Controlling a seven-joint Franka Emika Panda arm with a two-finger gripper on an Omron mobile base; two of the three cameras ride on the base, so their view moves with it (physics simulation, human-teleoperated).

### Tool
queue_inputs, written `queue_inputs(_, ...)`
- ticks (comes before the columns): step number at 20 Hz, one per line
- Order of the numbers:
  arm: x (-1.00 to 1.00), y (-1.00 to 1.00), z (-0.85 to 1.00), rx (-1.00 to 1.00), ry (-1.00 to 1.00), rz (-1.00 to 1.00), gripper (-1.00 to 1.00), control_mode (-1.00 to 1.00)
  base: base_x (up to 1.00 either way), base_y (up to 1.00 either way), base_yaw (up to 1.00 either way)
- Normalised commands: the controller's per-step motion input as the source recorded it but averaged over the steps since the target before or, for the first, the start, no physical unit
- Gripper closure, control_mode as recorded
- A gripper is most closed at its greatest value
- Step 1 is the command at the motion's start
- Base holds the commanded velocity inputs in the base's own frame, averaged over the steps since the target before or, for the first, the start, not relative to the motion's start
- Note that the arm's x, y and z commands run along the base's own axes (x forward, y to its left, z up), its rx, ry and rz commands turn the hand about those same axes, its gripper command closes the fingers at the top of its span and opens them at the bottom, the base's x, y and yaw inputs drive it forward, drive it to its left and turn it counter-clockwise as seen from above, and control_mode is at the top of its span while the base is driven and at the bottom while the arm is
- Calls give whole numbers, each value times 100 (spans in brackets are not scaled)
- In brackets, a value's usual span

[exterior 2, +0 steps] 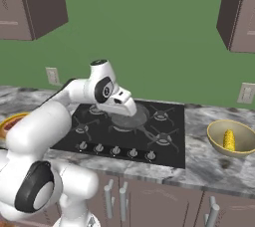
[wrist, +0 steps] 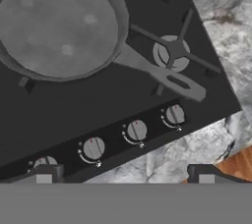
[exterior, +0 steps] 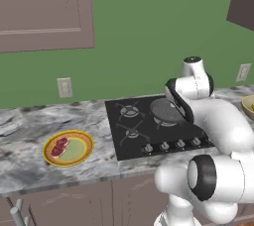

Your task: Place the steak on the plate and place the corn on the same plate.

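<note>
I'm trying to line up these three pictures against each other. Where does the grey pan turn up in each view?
Left base view: the grey pan sits on the black cooktop, at its back right, partly behind the arm.
Right base view: the pan is mid-cooktop, just under the hand.
Hand view: the pan is upper left, handle pointing right.
Shared landmark: the knob row.

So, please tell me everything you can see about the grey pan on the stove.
The grey pan is round and shallow with a low rim, looks like dull metal with faint pale blotches inside, and holds nothing. It sits flat and upright on a burner grate of the black stove. Its long flat handle ends in an oval hanging hole and reaches toward a neighbouring burner, above the knobs. Only the grate touches it; the gripper stands apart from it.
</note>
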Motion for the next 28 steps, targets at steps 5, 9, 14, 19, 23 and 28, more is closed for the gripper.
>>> queue_inputs(5,3,-100,34,-1,-11,5,-100,-100,0,0,0)
queue_inputs(9,-13,-100,28,0,-10,14,-100,-100,0,0,0)
queue_inputs(14,-1,-100,27,0,0,3,-100,-100,0,0,0)
queue_inputs(19,-2,-98,20,-1,0,0,-100,-100,0,0,0)
queue_inputs(23,0,-79,-3,0,0,-2,-100,-100,0,0,0)
queue_inputs(28,4,-69,-1,5,-1,1,-100,-100,0,0,0)
